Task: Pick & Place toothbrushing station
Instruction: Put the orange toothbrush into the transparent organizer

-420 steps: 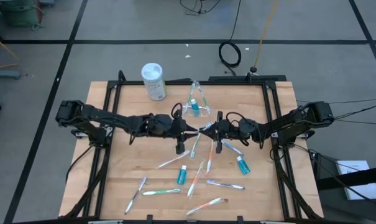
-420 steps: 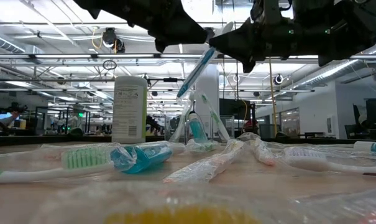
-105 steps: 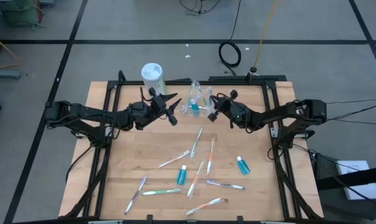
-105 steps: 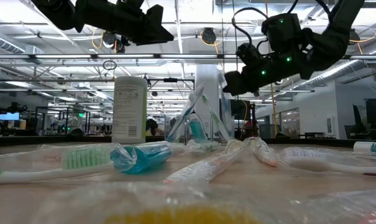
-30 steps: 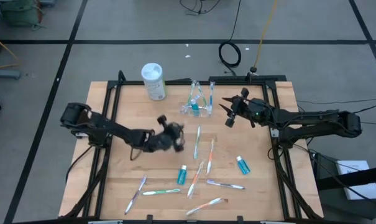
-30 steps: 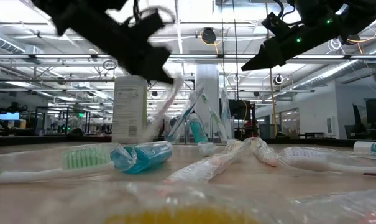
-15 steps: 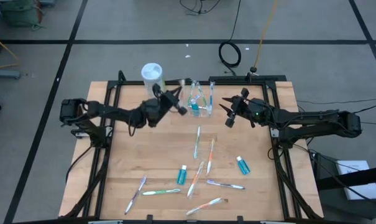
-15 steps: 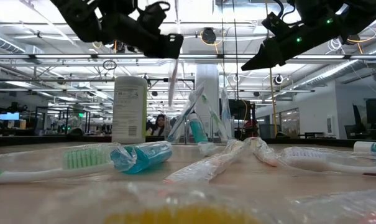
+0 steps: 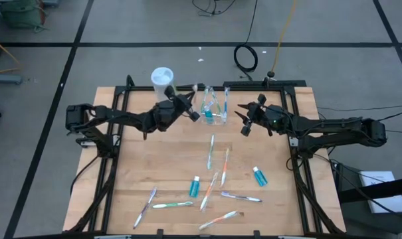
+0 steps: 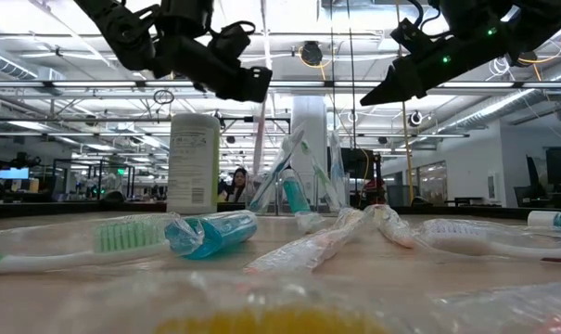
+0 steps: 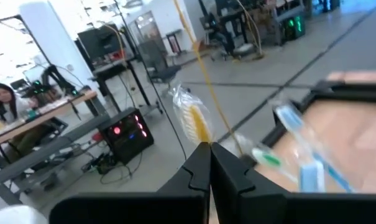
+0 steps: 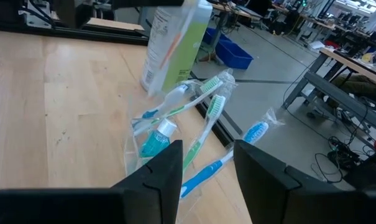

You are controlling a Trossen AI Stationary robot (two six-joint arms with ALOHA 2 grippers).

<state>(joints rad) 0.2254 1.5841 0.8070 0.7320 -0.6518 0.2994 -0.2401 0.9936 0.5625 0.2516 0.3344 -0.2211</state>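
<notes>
The clear cup stands near the table's far edge and holds a few toothbrushes and a blue toothpaste tube; it also shows in the right wrist view. My left gripper is just left of the cup, above the table, shut on a plastic-wrapped toothbrush with orange bristles. My right gripper is to the right of the cup, open and empty. Several wrapped toothbrushes and two blue tubes lie flat on the table. My left gripper pinches the wrapped toothbrush between its two shut fingers, just below the bristle head. The head sticks out past the fingertips. The fingers come from the table's left, slanting toward the far edge. The brush is lifted clear of the table; its handle hangs below.
A white cylindrical canister stands left of the cup at the far edge, close behind my left gripper. More toothbrushes lie toward the near edge. A second tube lies at the right. A black frame borders the table.
My left gripper, shut on the toothbrush, has risen from the middle of the table and gone toward the far edge, to the left side of the cup. The brush has gone from lying on the table to hanging nearly upright.
</notes>
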